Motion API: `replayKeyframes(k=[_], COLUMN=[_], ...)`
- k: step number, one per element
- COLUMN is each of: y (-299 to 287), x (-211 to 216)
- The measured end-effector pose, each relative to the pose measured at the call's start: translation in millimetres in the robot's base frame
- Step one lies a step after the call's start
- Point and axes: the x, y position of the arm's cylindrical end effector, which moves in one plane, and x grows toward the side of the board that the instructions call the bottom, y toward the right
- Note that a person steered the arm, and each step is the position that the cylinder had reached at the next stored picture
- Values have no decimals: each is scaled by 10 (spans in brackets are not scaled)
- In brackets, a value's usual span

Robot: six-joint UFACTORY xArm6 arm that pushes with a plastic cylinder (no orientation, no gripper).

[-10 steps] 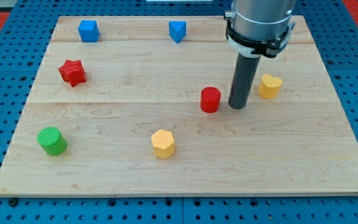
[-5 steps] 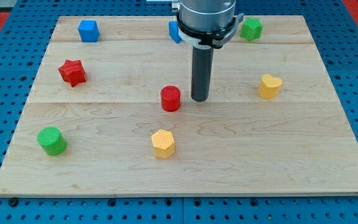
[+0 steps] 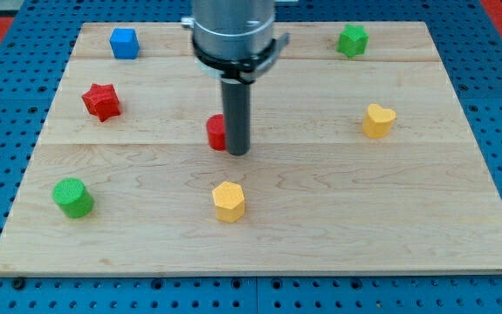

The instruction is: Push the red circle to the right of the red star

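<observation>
The red circle (image 3: 216, 132) is a short red cylinder near the board's middle, partly hidden behind my rod. My tip (image 3: 238, 152) rests on the board at the circle's right side, touching or nearly touching it. The red star (image 3: 100, 101) lies toward the view's left, well left of and a little above the circle.
A blue block (image 3: 124, 42) sits at the top left. A green star-like block (image 3: 352, 40) sits at the top right. A yellow heart (image 3: 378, 120) lies at the right. A yellow hexagon (image 3: 229, 201) lies below my tip. A green cylinder (image 3: 73, 197) sits at the bottom left.
My tip has moved left across the board, pushing the red circle left with it. The arm now hides the second blue block at the top and uncovers the green block.
</observation>
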Motion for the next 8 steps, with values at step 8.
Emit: replayKeyframes(k=[8], y=[-1070], x=[-713])
